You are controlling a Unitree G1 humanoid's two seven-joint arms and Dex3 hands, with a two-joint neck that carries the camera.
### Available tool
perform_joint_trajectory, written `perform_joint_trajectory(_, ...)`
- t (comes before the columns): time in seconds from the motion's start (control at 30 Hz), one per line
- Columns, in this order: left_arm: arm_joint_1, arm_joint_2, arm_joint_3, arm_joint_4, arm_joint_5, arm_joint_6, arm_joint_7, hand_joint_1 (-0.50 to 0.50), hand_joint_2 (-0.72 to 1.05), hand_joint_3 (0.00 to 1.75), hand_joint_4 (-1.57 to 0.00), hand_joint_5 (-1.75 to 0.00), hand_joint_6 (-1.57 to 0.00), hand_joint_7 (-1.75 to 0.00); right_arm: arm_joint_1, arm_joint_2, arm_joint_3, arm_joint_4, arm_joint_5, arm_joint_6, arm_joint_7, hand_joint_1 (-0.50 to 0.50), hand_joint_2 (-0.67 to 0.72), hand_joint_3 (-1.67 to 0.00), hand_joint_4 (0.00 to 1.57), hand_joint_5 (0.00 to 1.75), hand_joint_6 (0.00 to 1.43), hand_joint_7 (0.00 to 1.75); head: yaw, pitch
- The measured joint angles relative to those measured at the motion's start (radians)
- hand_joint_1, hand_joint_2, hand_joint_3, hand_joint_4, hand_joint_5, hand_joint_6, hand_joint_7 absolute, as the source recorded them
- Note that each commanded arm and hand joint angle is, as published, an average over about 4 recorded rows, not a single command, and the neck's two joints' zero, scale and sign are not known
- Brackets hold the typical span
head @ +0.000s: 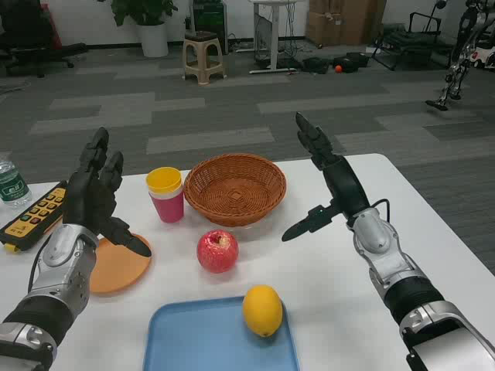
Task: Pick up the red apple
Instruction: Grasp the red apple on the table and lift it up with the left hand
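The red apple (217,250) sits on the white table (332,278), in front of the wicker basket (235,188) and just behind the blue tray (193,340). My left hand (97,193) is raised at the left with its fingers spread, over the orange plate (120,267), a hand's width left of the apple. My right hand (329,182) is raised at the right of the basket, fingers stretched upward and thumb pointing toward the apple. Neither hand touches anything.
A yellow lemon (262,310) lies on the blue tray. Stacked yellow and pink cups (166,194) stand left of the basket. A yellow remote (35,215) and a water bottle (11,182) are at the far left edge. A stool (203,56) stands on the floor beyond.
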Motion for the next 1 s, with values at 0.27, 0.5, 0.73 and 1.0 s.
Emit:
perform_joint_trajectory(0.27, 0.037, -0.019, -0.012, -0.100, -0.077, -0.077, 0.044, -0.50, -0.55, 0.07, 0.00, 0.00, 0.00, 0.00, -0.010, 0.002, 0.067, 0.021, 0.084, -0.002, -0.055, -0.50, 0.15, -0.08, 0.00, 0.00, 0.00, 0.07, 0.001, 0.125)
perform_joint_trajectory(0.5, 0.038, -0.019, -0.012, -0.102, -0.078, -0.077, 0.047, -0.50, -0.55, 0.09, 0.00, 0.00, 0.00, 0.00, -0.010, 0.002, 0.067, 0.017, 0.085, -0.002, -0.056, -0.50, 0.15, -0.08, 0.00, 0.00, 0.00, 0.07, 0.012, 0.119)
perform_joint_trajectory(0.73, 0.048, -0.019, -0.012, -0.104, -0.078, -0.078, 0.047, -0.50, -0.55, 0.09, 0.00, 0.00, 0.00, 0.00, -0.010, 0.003, 0.067, 0.003, 0.085, -0.002, -0.056, -0.50, 0.15, -0.08, 0.00, 0.00, 0.00, 0.07, 0.003, 0.109)
perform_joint_trajectory(1.0, 0.049, -0.018, -0.024, -0.104, -0.082, -0.078, 0.047, -0.50, -0.55, 0.09, 0.00, 0.00, 0.00, 0.00, -0.009, 0.011, 0.065, -0.004, 0.085, -0.002, -0.056, -0.50, 0.17, -0.08, 0.00, 0.00, 0.00, 0.07, -0.020, 0.079)
